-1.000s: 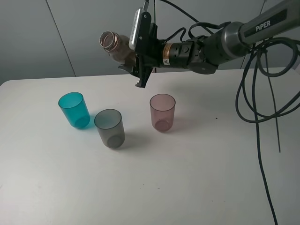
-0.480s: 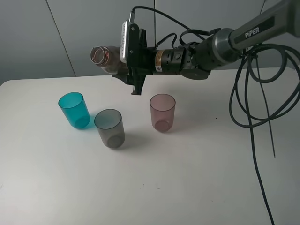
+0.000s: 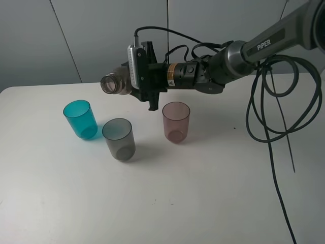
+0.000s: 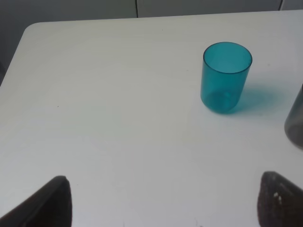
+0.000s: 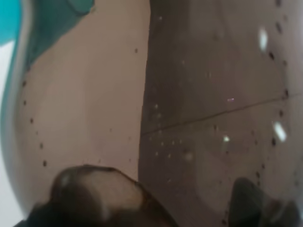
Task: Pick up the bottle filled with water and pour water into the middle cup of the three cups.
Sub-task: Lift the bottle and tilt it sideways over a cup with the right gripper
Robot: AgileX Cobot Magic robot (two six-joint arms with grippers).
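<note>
Your right gripper [image 3: 143, 84] clamps the bottle [image 3: 112, 84] sideways, upper centre. It sticks out left of the jaws, mouth higher in frame than the middle cup [image 3: 119, 138]. Left gripper [image 4: 163, 201] is wide apart.

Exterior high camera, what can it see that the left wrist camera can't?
Only the exterior high view shows the bottle, tipped sideways in the right tool, and the pinkish cup. Only the left wrist view shows the left tool, its dark fingertips wide apart above the table. Both show the teal cup, the table and the grey middle cup, though the wrist view catches just its edge.
</note>
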